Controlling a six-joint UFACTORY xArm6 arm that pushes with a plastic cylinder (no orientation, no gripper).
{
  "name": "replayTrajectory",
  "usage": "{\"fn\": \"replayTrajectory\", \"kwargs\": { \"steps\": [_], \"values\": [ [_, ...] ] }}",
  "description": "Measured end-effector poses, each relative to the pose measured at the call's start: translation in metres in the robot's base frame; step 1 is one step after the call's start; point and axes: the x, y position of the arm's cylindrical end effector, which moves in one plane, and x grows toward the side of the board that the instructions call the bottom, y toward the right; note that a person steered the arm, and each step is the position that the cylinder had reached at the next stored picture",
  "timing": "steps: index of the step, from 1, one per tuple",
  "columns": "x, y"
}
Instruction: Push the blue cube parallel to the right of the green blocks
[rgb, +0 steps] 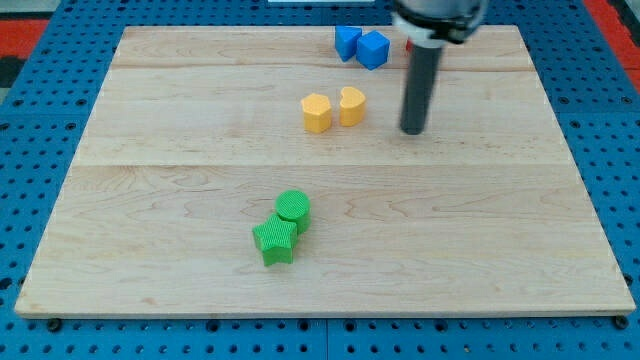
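With no gripper to open or close, bring my tip above the blue cube at the wooden table's top edge, then push it steadily down beside the green cylinder and green star-shaped block.

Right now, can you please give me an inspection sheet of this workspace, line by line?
Surface: pale wooden board, flat, lying on a blue pegboard.
Job's things: two blue blocks touching at the view's top; which one is the cube is hard to tell. Green cylinder and green star touching, low centre.
Clutter: two yellow blocks side by side below the blue ones; a bit of red behind the rod, shape hidden.
Grippers: none; my tip stands right of the yellow blocks, touching no block.
Cables: nothing seen.
Surroundings: red strips at the top corners.
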Motion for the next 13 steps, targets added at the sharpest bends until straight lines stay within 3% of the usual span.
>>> {"fn": "replayTrajectory", "kwargs": {
  "steps": [1, 3, 4, 5, 6, 7, 9, 11, 13],
  "values": [
    [-0.005, 0.074],
    [-0.107, 0.160],
    [-0.169, 0.157],
    [-0.198, 0.132],
    [-0.197, 0.060],
    [-0.198, 0.029],
    [-0.171, -0.086],
    [-0.146, -0.067],
    [-0.138, -0.120]
  ]
}}
